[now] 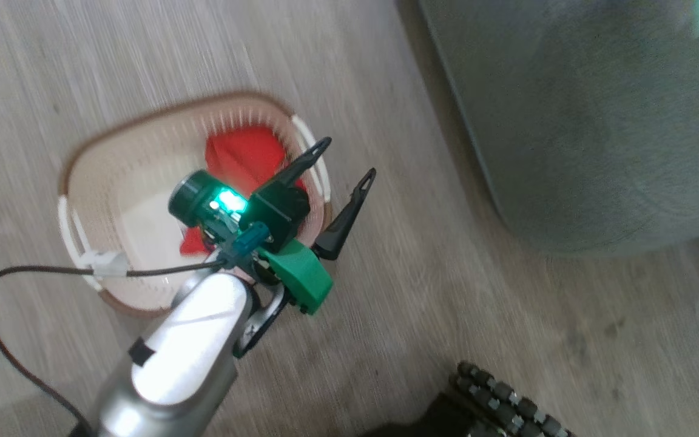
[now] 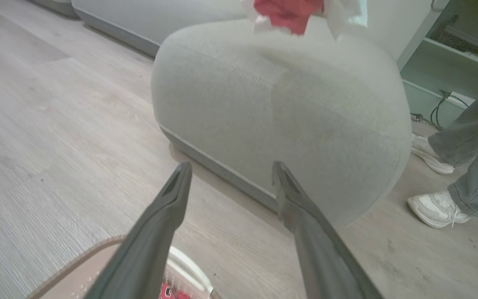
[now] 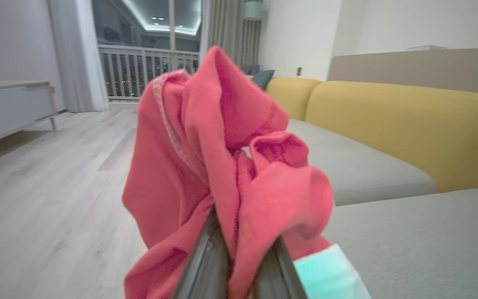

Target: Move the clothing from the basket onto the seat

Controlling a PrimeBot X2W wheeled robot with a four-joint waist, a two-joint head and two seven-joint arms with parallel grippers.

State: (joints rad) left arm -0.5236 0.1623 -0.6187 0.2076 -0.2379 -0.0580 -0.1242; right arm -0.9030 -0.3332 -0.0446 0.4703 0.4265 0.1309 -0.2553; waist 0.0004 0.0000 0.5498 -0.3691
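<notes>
The right gripper (image 3: 239, 253) is clenched on a red garment (image 3: 222, 166), which bunches over its fingers above the grey seat (image 3: 421, 241). The left gripper (image 1: 349, 157) is spread wide and grasps nothing. It hangs over the right edge of the basket (image 1: 82, 164); whether it touches the rim I cannot tell. In the basket lies red clothing (image 1: 243, 155), against the right wall. The seat stands near the basket, to its right.

Wood floor (image 1: 82, 60) with basket (image 1: 137, 152) and seat (image 1: 568, 121)
</notes>
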